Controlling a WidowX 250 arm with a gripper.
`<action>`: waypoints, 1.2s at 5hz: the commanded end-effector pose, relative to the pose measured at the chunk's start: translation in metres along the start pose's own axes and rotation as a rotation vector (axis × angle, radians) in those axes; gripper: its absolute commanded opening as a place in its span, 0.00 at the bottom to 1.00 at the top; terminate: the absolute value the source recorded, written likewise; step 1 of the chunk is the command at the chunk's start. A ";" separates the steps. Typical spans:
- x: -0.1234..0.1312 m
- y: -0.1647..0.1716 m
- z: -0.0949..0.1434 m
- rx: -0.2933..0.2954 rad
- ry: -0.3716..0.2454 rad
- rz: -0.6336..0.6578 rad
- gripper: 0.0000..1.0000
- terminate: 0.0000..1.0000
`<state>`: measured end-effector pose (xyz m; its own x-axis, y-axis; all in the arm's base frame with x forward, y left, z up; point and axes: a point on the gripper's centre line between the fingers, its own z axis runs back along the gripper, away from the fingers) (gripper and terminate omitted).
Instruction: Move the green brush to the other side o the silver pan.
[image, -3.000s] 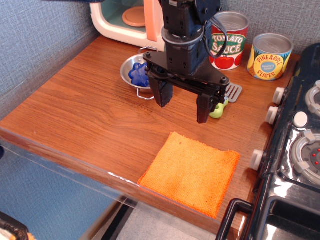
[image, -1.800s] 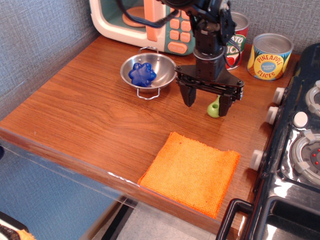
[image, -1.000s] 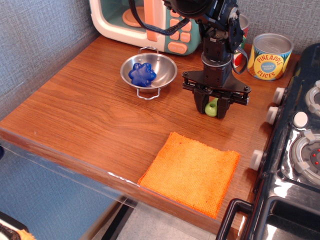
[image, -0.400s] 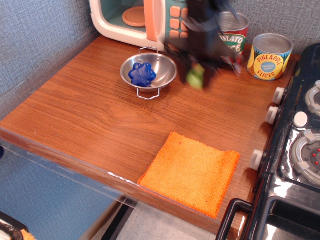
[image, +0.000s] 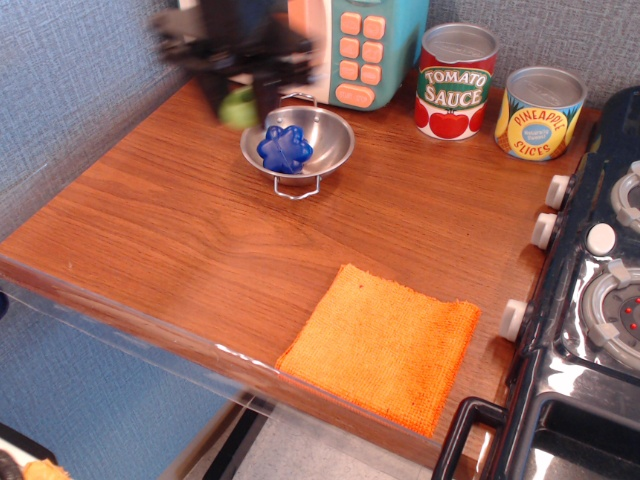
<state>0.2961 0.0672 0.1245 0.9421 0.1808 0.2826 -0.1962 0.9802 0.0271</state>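
Note:
The silver pan (image: 325, 150) stands on the wooden table at the back middle, with a blue flower-shaped toy (image: 285, 147) inside it. My gripper (image: 238, 100) is blurred by motion, up above the table just left of the pan's back-left rim. It is shut on the green brush (image: 239, 108), of which only the lime-green handle end shows between the fingers. The brush's grey head is hidden.
An orange cloth (image: 385, 343) lies near the front edge. A tomato sauce tin (image: 456, 82) and a pineapple tin (image: 539, 113) stand at the back right. A toy microwave (image: 365, 45) is behind the pan. A toy stove (image: 595, 300) fills the right side.
My gripper closed on the green brush to the right of the pan, lifted it, and swept left across the pan to its left side.

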 end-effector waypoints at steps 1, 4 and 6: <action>0.011 0.081 -0.036 -0.045 0.072 -0.109 0.00 0.00; 0.020 0.092 -0.083 0.036 0.158 -0.218 0.00 0.00; 0.023 0.084 -0.068 0.055 0.128 -0.205 1.00 0.00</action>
<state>0.3147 0.1572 0.0472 0.9959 0.0015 0.0899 -0.0098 0.9958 0.0911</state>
